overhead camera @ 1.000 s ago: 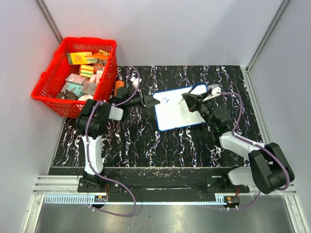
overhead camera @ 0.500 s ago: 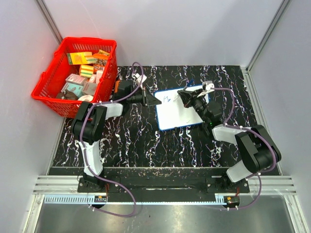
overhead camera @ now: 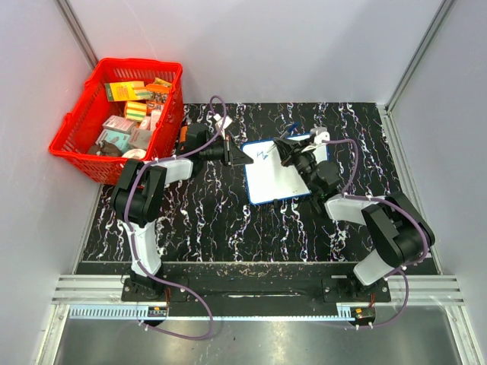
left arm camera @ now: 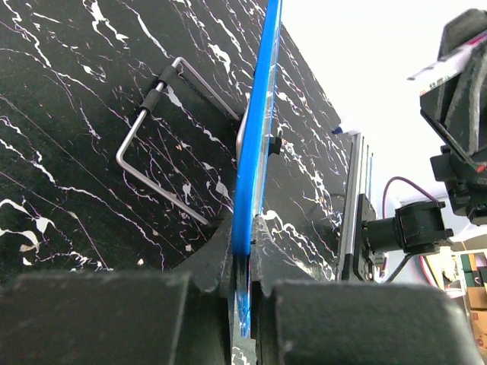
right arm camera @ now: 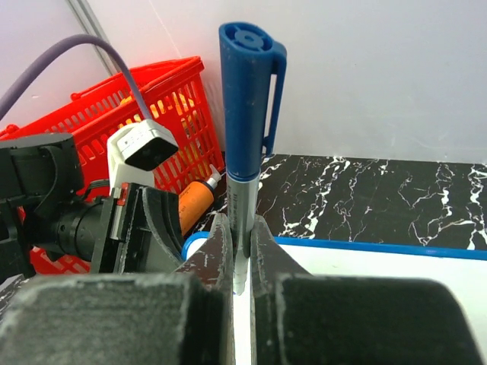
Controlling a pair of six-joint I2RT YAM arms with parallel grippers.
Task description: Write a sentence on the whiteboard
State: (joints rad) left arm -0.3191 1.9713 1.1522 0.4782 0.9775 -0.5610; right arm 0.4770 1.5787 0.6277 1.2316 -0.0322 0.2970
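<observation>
**Blue-rimmed whiteboard, few strokes down**

The whiteboard [overhead camera: 275, 181] sits on the marbled surface [overhead camera: 205, 220], its sentence [overhead camera: 262, 156] barely begun. Its edge is clamped in the left tool [left arm camera: 242, 255]; the right tool [right arm camera: 240, 255] clamps a blue marker [right arm camera: 245, 99]. Heavy pen pressure could shift the board, smearing strokes.

My table [overhead camera: 228, 220]: black top with white marble veins, walls on three sides. My two arm bases sit on a rail [overhead camera: 243, 293] at the near edge. The red basket [overhead camera: 76, 144] is at the far left corner, partly past the black top's left edge. The whiteboard [overhead camera: 275, 182] is right of centre, well apart from the basket, with a short blue scribble [overhead camera: 262, 156] near its far left corner. A wire stand [left arm camera: 144, 144] shows on the board's back; can't tell if it lies flat or propped. An orange tube-like thing [right arm camera: 195, 209] is just beside the basket, unsure if it rests on the table.
</observation>
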